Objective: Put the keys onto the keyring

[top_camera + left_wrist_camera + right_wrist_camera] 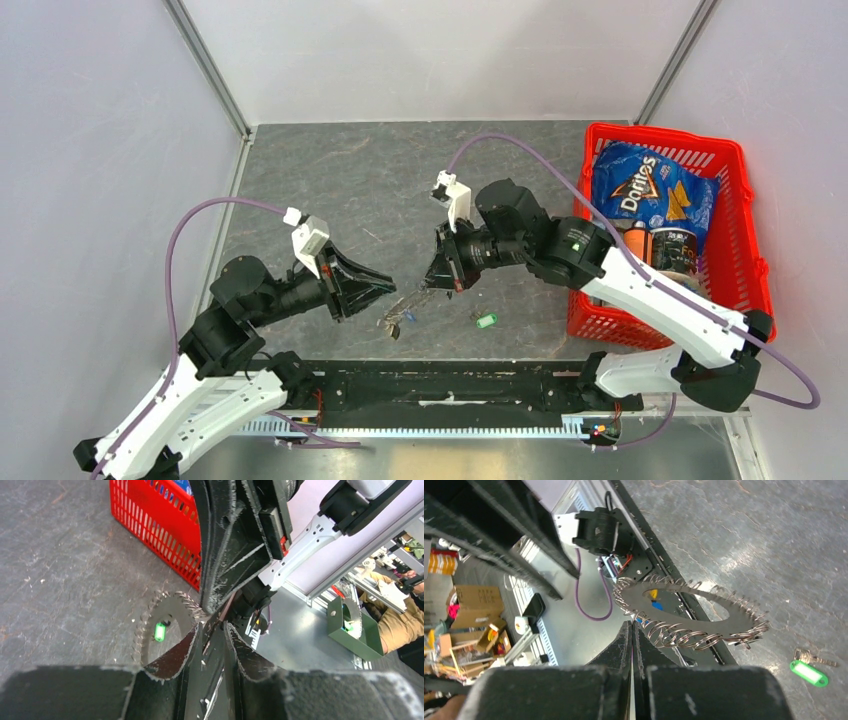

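The keyring [744, 619], a flat grey disc fringed with wire loops, hangs tilted above the table. My right gripper [632, 625] is shut on its edge. In the top view the keyring [405, 307] sits between the right gripper [432, 285] and the left gripper [392, 285]. The left gripper [214, 629] has its jaws a little apart, tips close to the right fingers. A dark glossy slab fills the gap and is the inner face of the gripper's own finger. The green key [486, 321] lies on the table, and shows through the keyring [145, 630] hole as a green key [159, 631].
A red basket [600, 320] stands at the right with a Doritos bag [645, 190] and cans inside. Its corner [150, 520] is well to the right of the grippers. The black base rail runs along the near edge.
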Robot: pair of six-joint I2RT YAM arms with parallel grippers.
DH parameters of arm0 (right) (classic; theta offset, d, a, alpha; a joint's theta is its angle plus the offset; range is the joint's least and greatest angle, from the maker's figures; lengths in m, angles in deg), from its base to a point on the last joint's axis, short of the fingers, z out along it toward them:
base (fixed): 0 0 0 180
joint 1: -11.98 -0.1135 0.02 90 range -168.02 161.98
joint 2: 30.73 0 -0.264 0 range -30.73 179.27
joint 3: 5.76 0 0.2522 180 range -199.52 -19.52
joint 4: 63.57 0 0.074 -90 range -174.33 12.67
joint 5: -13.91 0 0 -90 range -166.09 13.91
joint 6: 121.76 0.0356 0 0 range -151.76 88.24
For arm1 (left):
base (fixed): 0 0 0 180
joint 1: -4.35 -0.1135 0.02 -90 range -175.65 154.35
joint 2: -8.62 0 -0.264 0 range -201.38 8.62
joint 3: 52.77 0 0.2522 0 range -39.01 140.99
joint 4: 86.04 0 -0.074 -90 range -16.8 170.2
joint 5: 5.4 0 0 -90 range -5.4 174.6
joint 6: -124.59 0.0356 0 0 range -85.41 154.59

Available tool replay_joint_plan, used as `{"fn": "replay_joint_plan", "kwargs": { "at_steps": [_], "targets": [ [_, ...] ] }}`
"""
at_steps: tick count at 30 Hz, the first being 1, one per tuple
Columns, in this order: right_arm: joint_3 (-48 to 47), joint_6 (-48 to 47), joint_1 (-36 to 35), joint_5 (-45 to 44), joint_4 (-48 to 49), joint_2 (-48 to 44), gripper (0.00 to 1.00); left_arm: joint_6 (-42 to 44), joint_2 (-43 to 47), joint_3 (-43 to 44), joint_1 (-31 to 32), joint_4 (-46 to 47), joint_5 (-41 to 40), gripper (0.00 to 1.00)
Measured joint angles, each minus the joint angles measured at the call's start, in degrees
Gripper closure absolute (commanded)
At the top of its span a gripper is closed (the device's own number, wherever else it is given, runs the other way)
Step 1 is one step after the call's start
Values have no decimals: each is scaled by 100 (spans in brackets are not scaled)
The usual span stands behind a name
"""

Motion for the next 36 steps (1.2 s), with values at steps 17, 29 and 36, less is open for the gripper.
{"fn": "replay_joint_plan", "kwargs": {
  "at_steps": [17,29,36],
  "targets": [
    [-951,-2181,-525,422,-787,-50,100,-195,-186,2,-7,662,472,72],
    [-988,-2546,-855,-70,-796,-50,100,-511,-190,-26,-9,1174,815,72],
    [-1198,-2535,-855,-149,-656,-72,100,-658,-184,-181,-9,1375,1047,72]
  ]
}}
